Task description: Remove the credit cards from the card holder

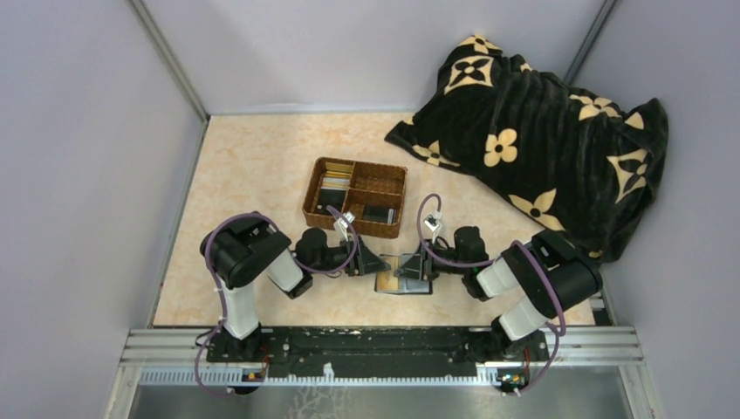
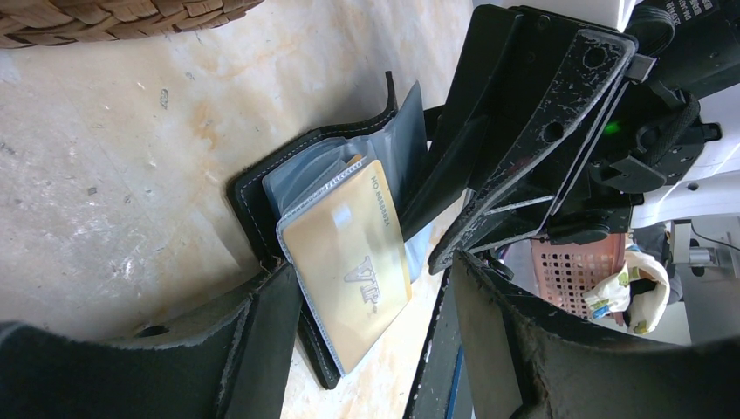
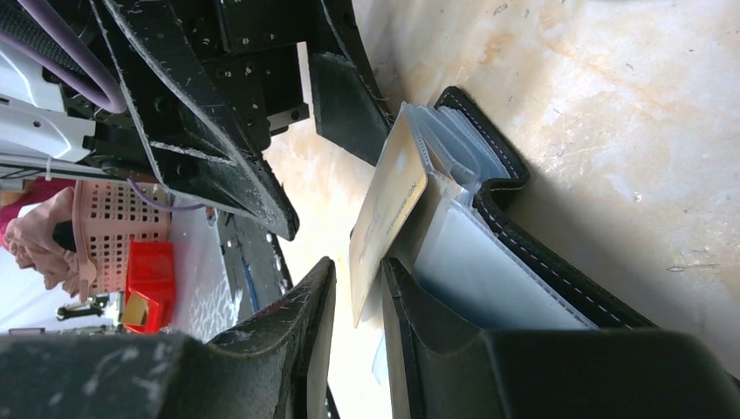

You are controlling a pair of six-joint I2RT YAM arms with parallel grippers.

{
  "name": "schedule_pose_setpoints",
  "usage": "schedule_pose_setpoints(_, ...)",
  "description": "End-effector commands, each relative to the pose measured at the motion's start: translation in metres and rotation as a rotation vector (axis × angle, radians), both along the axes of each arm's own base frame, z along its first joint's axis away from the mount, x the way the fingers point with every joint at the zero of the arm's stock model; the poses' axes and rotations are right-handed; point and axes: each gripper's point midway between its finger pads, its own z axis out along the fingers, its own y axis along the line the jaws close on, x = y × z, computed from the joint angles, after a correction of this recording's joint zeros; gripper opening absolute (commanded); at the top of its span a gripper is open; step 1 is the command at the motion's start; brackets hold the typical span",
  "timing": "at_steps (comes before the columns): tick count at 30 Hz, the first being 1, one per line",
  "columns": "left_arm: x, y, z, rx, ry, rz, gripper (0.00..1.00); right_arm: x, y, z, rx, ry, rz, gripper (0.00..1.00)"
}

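**Getting the gold card out without dragging the holder along**

Looking at the card holder (image 1: 404, 281) lying open by the middle of the worktop's (image 1: 253, 166) near edge, clear sleeves up, with a gold card (image 3: 388, 209) tilting out of the front sleeve. Seeing the right hand (image 3: 358, 271) nearly closed around that card's lower corner. Spotting a sliver of light on one side though, so can't tell whether truly pinching or just bracketing. Seeing the left hand (image 2: 375, 288) spread wide, holding nothing, with one finger (image 2: 270, 340) on or right at the holder's black cover.

Judging by that, mid-extraction on this card. To do it well:

- Clamp on the card alone, not card plus sleeve.
- Press that left finger down on the cover to stop the holder riding along.
- Pull straight along the sleeve's opening with no twisting, to avoid snagging on the plastic.
- Start slow, then lift clear once free.
- Mind the crowding too, with both hands working nose to nose over the holder.

Probably worth dropping it in the wicker tray (image 1: 358, 164), toward the far edge, afterwards.
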Motion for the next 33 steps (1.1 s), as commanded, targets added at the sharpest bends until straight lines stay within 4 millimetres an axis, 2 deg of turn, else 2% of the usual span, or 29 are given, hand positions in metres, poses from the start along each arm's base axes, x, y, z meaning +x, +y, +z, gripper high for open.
schedule_pose_setpoints(1,-0.001,-0.006,-0.008,0.023,-0.008,-0.022,0.7,0.005,0.004,-0.005,-0.037,-0.028,0.021,0.27)
schedule_pose_setpoints(11,-0.002,-0.005,-0.01,0.024,-0.005,-0.025,0.7,0.007,0.008,-0.006,-0.053,-0.035,0.027,0.26)
schedule_pose_setpoints(18,-0.002,-0.007,-0.013,0.022,0.007,-0.029,0.7,0.005,0.007,-0.004,-0.05,-0.034,0.028,0.19)
schedule_pose_setpoints(21,-0.002,-0.007,-0.015,0.025,0.015,-0.027,0.7,0.002,0.005,-0.003,-0.057,-0.037,0.03,0.1)
schedule_pose_setpoints(24,-0.001,-0.005,-0.015,0.028,0.017,-0.015,0.69,0.003,0.0,-0.004,-0.081,-0.04,0.015,0.05)
schedule_pose_setpoints(33,0.001,-0.002,-0.014,0.037,0.009,0.008,0.65,0.009,-0.022,-0.011,-0.192,-0.062,-0.039,0.04)
